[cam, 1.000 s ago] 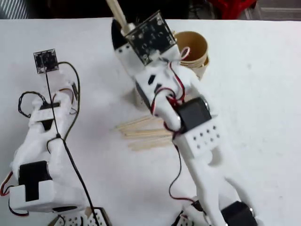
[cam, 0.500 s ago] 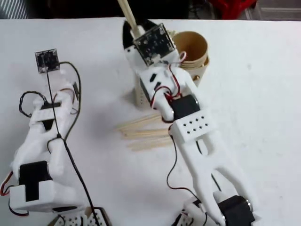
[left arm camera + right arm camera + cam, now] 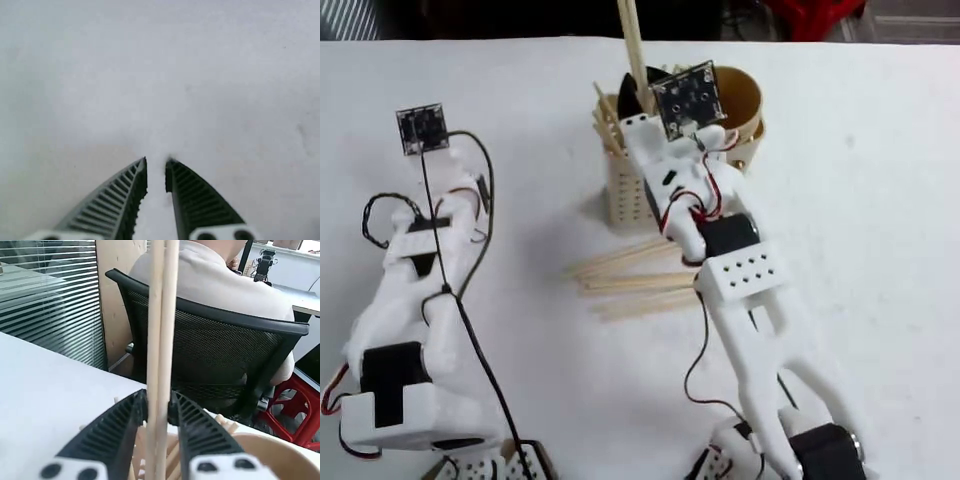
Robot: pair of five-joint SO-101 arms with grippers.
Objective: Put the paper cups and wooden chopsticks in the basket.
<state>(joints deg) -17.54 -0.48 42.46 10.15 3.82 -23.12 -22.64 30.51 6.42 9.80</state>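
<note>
High view: basket (image 3: 623, 205) holds chopsticks (image 3: 605, 120); right pincer (image 3: 157, 401) grips an upright pair (image 3: 171, 315) above it; left pincer (image 3: 156, 167) almost closed, empty.

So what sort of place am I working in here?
Probably an office or lab: a black mesh desk chair behind the white table, window blinds, and another desk farther back.

White table (image 3: 880, 150) with chopsticks (image 3: 620, 285), basket (image 3: 623, 205), cups (image 3: 745, 95)
</note>
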